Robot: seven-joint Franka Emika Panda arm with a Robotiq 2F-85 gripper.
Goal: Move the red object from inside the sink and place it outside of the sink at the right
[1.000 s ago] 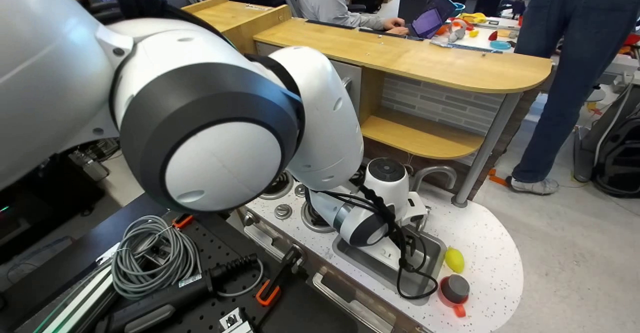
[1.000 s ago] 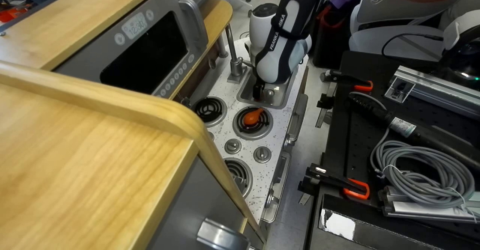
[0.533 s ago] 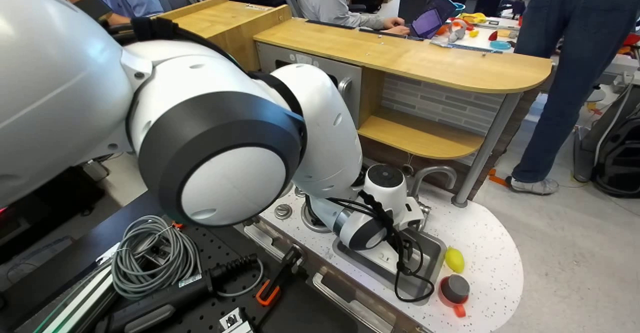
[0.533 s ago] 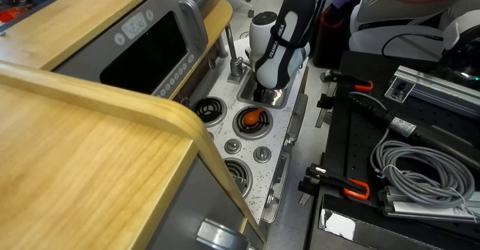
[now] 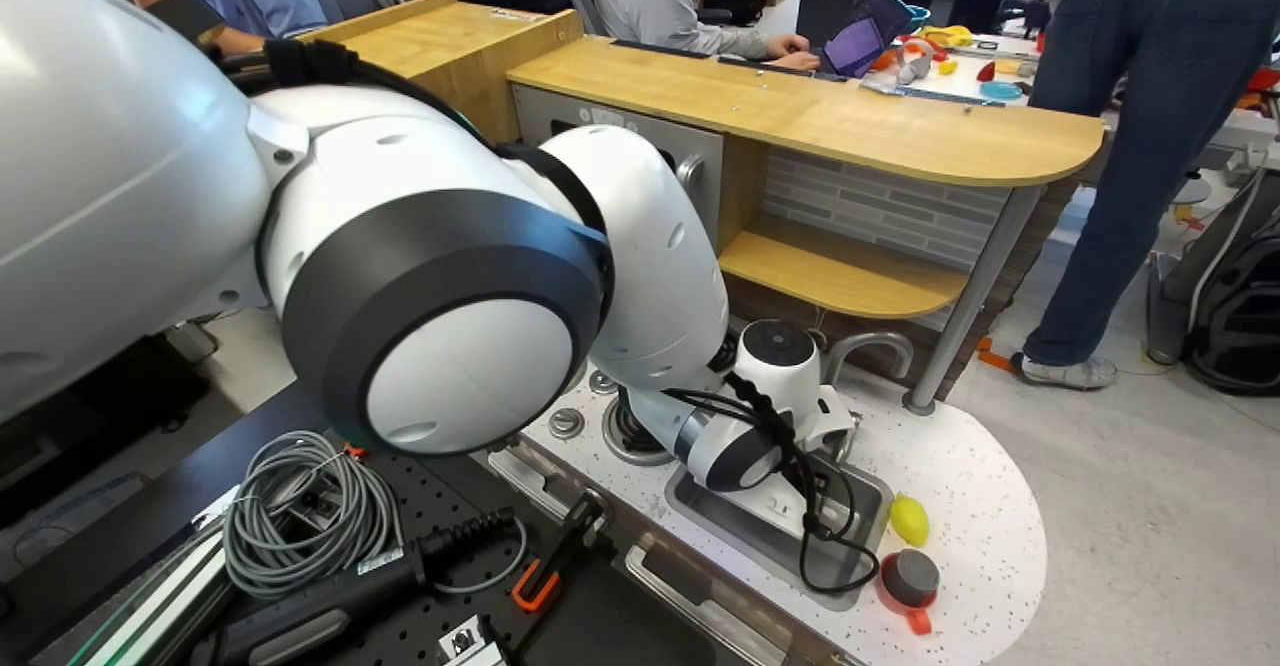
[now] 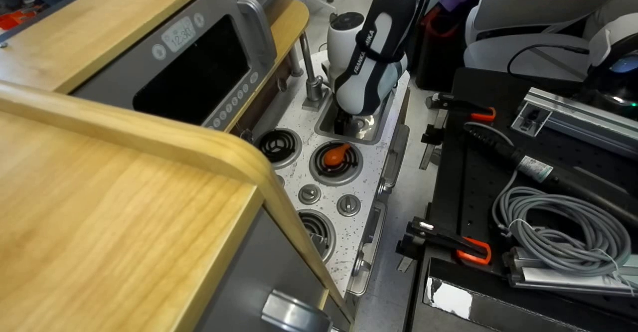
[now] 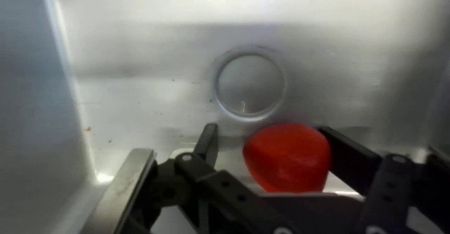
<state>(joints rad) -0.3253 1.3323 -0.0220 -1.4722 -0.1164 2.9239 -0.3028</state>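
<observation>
The red object (image 7: 288,158) is smooth and rounded, narrowing toward the bottom of the wrist view. It is low in the metal sink (image 7: 147,114); the arm hides it in both exterior views. My gripper (image 7: 267,128) is open, with its fingers on either side of the red object. The red object is against or very close to the right-hand finger (image 7: 351,155). A clear gap separates it from the left-hand finger (image 7: 207,142). In an exterior view the gripper (image 6: 342,124) reaches down into the sink (image 6: 371,140).
On the white counter (image 5: 985,506) beside the sink are a yellow-green lemon (image 5: 909,519) and a red cup (image 5: 919,623) with a grey piece (image 5: 912,578) in it. The faucet (image 5: 870,342) rises behind the sink. An orange object (image 6: 335,156) lies on a burner. A wooden shelf (image 5: 850,271) overhangs.
The arm came down slightly within the sink over the first half second. Since then the hand has risen very slightly and shifted a little sideways, toward the faucet side. The counter objects have not moved.
</observation>
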